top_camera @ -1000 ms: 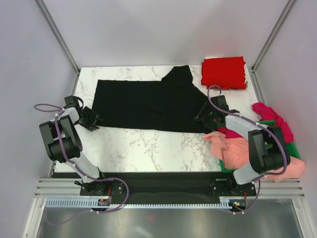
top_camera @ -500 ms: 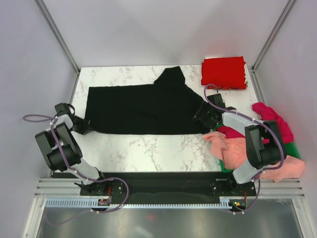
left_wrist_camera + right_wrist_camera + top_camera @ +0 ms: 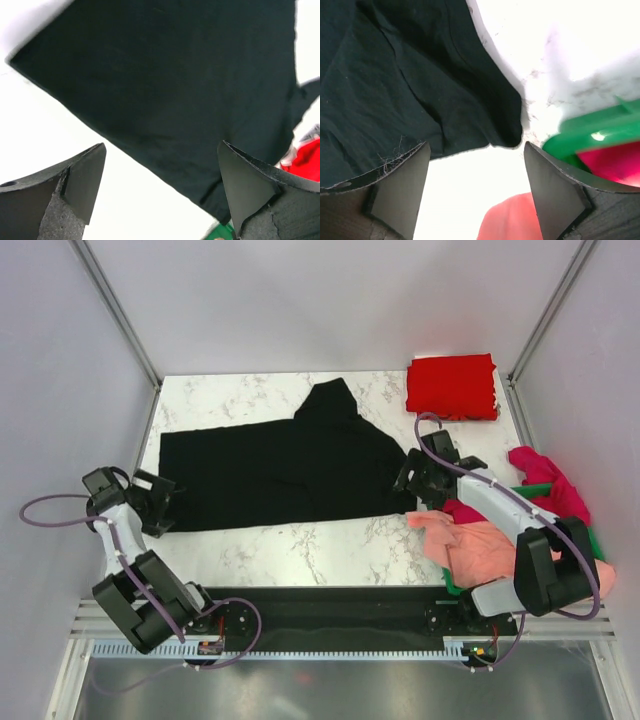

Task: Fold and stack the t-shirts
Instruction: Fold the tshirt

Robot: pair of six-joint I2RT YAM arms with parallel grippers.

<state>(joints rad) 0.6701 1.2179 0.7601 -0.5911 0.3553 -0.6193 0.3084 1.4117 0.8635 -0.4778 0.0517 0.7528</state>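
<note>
Flanking the black t-shirt (image 3: 280, 465), spread flat for folding, with left gripper (image 3: 162, 502) and right gripper (image 3: 407, 478) both splayed wide, empty; stacking onto folded red t-shirt (image 3: 452, 387) likely.

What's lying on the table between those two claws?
The black t-shirt, spread flat between the left gripper and the right gripper; the top view shows it.

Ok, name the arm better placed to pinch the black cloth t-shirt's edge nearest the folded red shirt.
Right. The right gripper hangs open at that end of the black cloth t-shirt, its corner ahead of the fingers; the left gripper, also open, is at the opposite end.
</note>
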